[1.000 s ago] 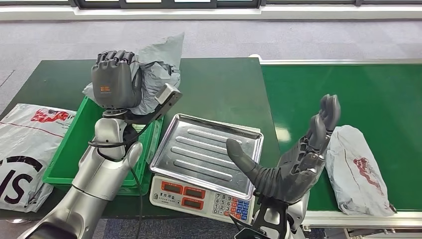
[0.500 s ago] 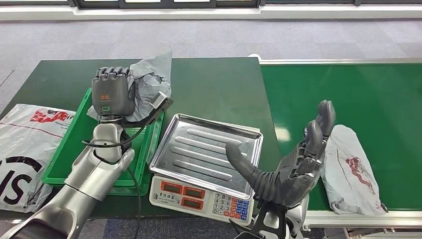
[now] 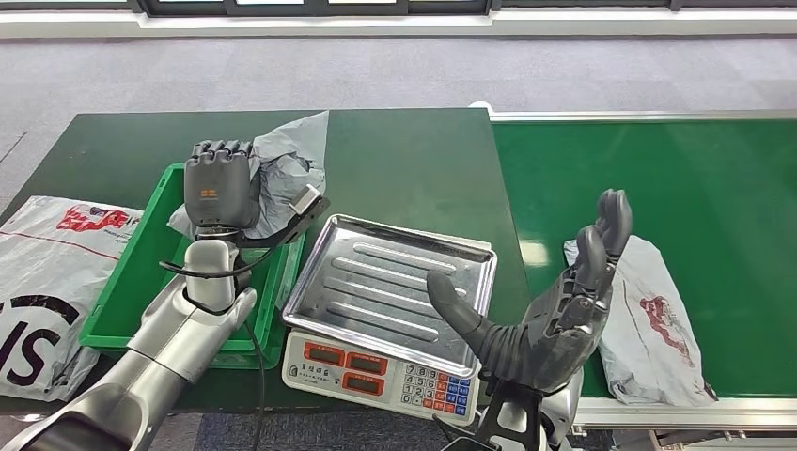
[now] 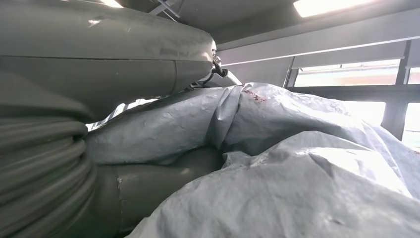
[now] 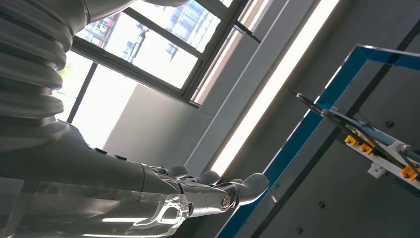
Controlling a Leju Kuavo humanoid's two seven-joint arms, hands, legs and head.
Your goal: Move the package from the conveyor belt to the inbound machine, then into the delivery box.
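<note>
1. The left hand (image 3: 221, 183) is gripping a crumpled grey plastic mailer package (image 3: 282, 174), fingers wrapped around it, holding it over the far end of the green plastic delivery box (image 3: 122, 301); the bag is standing roughly upright, one corner pointing up and away from the robot
2. The box is lying directly beneath the package, so the coming move is, I judge, a short lowering and letting go
3. The right hand (image 3: 545, 310) is hovering empty with fingers apart, pointing up, between the steel-trayed weighing scale (image 3: 390, 282) and a second grey bagged parcel (image 3: 658, 329) on the green conveyor belt (image 3: 714, 188); that parcel's long axis is running toward and away from the robot
</note>
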